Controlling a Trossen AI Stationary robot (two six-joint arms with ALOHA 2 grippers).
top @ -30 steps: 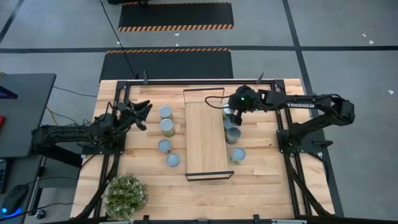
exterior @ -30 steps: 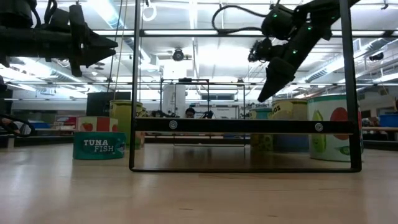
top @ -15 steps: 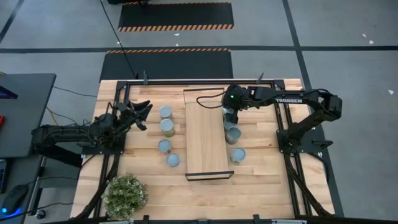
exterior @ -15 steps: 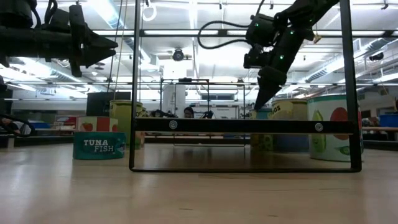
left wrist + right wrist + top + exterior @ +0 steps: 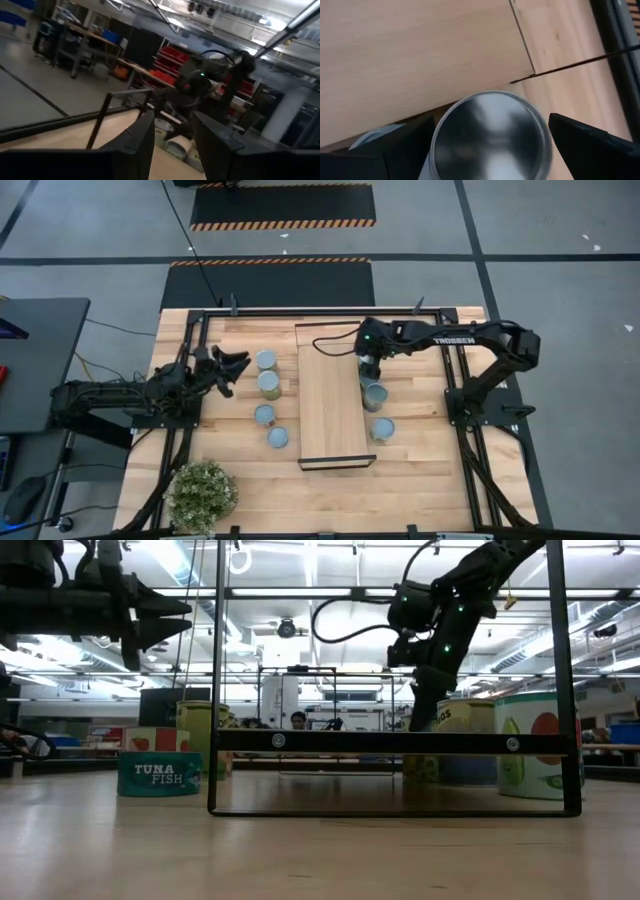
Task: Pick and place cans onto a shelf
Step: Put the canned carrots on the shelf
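Observation:
The light-wood shelf [image 5: 332,395] lies lengthwise in the middle of the table. Several cans stand left of it, among them the farthest can [image 5: 266,360] and the nearest can [image 5: 278,437]. To its right stand three more cans [image 5: 375,393] [image 5: 382,428]. My right gripper [image 5: 369,368] hangs open, slanting down over another can [image 5: 490,132] by the shelf's right edge. Its fingers [image 5: 395,150] stand on either side of the can's silvery top without touching it. My left gripper [image 5: 235,363] is open, held high at the table's left, holding nothing.
A bushy green plant [image 5: 202,495] stands at the near left corner. Black frame rails [image 5: 320,312] run along the table's far edge and both sides. In the low view a tuna can [image 5: 160,772] stands left of the shelf's black end frame [image 5: 390,740].
My right gripper has come down and toward the shelf's right edge, tipping steeper, and now stands over the far can on that side, still open. My left gripper has rolled at the wrist while staying where it was. No can has moved.

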